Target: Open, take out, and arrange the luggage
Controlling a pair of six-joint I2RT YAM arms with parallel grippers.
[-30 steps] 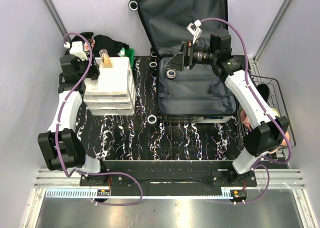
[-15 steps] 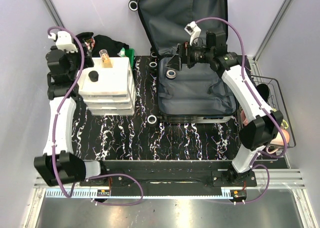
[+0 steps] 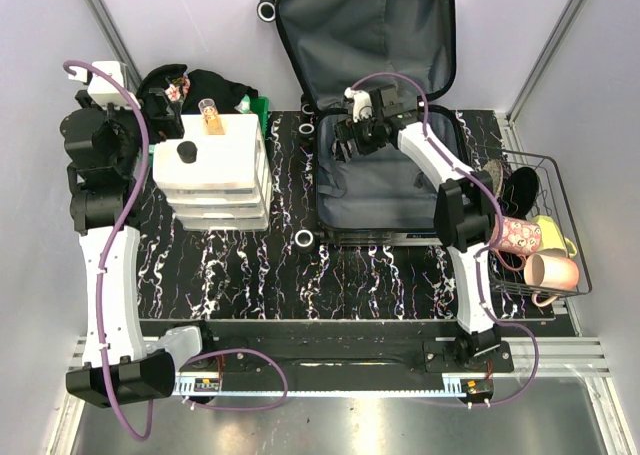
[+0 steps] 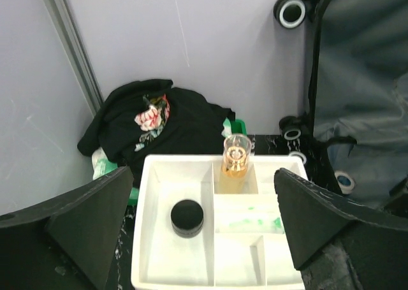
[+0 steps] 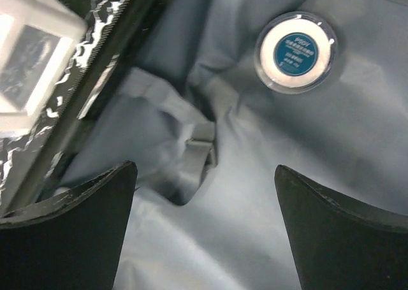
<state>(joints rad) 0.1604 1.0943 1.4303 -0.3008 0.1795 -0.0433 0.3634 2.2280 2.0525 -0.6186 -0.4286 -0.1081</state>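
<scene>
— Where's the suitcase (image 3: 370,195)?
— Far middle of the table (image 3: 250,265), lying open, its lid (image 3: 370,35) leaning on the back wall (image 3: 200,25). The shell looks stiff and bulky, likely too heavy to lift. The grey lining (image 5: 268,175) is soft and would bunch under a pinch
— So what do you grab?
— The round tin (image 5: 295,51) lying on the lining: small, hard, probably slick, so pinch it across its rim
— And the arms?
— The right gripper (image 5: 205,169) reaches far over the lining, pointing down, jaws wide apart, holding nothing, the tin just off to one side. The left gripper (image 4: 203,174) hangs high above the white tray (image 4: 143,239), jaws spread, empty
</scene>
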